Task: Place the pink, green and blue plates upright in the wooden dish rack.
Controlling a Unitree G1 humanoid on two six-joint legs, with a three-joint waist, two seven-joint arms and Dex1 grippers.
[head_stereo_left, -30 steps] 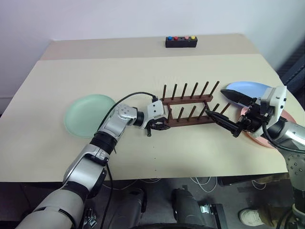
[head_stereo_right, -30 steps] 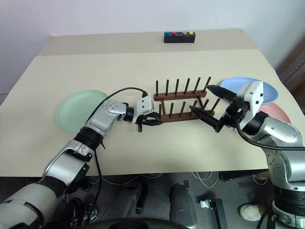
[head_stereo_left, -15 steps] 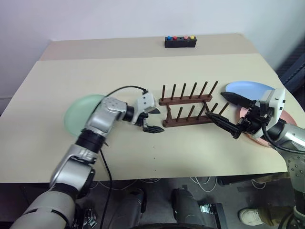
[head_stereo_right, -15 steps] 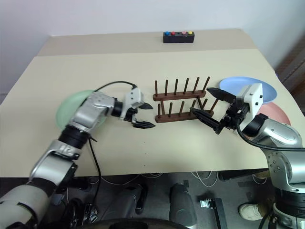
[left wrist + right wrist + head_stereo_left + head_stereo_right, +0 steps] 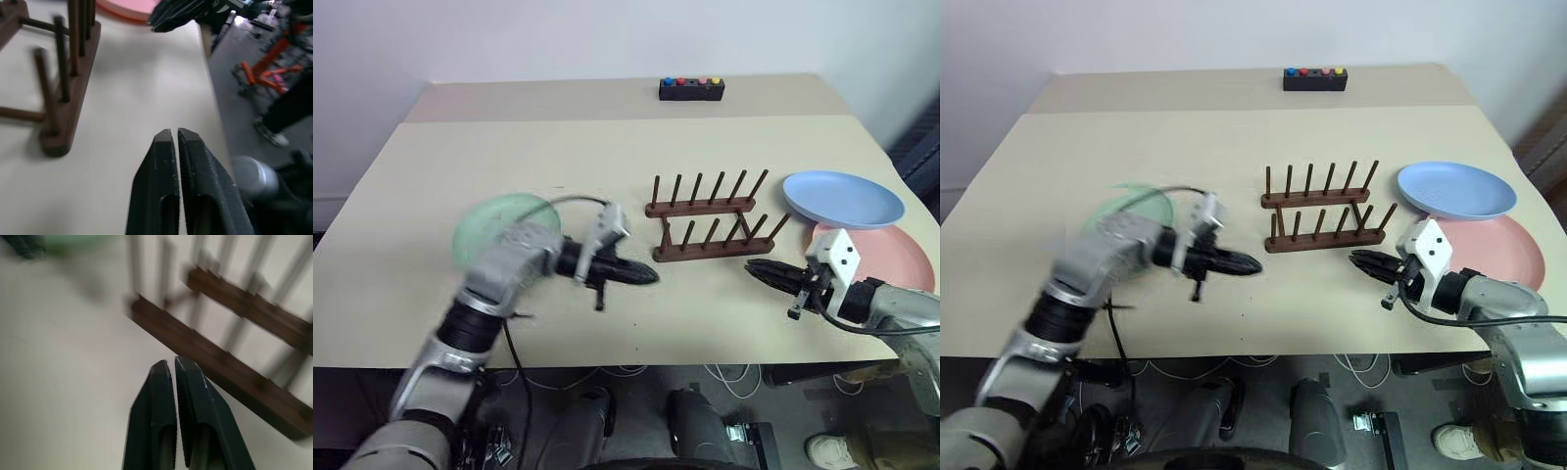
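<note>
The dark wooden dish rack [image 5: 710,231] stands empty in the middle of the table, its pegs upright. The green plate [image 5: 497,221] lies flat to its left, partly behind my left arm. Right of the rack the blue plate [image 5: 843,198] lies flat, with the pink plate [image 5: 893,251] just in front of it. My left gripper [image 5: 651,276] is shut and empty, pointing right, a little left of the rack's near rail [image 5: 62,112]. My right gripper [image 5: 752,266] is also shut and empty, low over the table just off the rack's near right end [image 5: 220,367].
A small black box with coloured buttons [image 5: 691,89] sits at the table's far edge. The table's front edge runs well in front of both grippers. Beyond the table's right side the left wrist view shows an orange stand [image 5: 266,73] on the floor.
My left gripper has drawn back from the rack's left end and shut. My right gripper has sunk towards the table and shut. The rack and the plates have stayed put.
</note>
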